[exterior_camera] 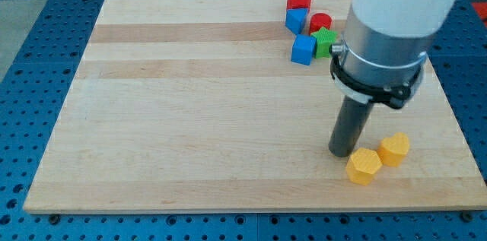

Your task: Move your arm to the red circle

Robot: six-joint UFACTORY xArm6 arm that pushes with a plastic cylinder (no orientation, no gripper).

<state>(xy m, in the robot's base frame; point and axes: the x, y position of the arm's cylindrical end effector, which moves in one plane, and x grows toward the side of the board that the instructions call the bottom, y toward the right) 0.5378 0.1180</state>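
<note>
The red circle (320,22) lies near the view's top right, touching a green star block (326,42). A red star block (299,1) sits at the top edge, with a blue block (295,20) just below it and a blue cube (303,50) lower, left of the green star. My tip (342,151) rests on the board well below this cluster, just left of and above a yellow hexagon block (364,166). A second yellow block (394,150) lies to the right of the tip.
The wooden board (190,104) lies on a blue perforated table (46,36). The arm's wide grey and white body (388,36) hangs over the board's right side and hides part of it.
</note>
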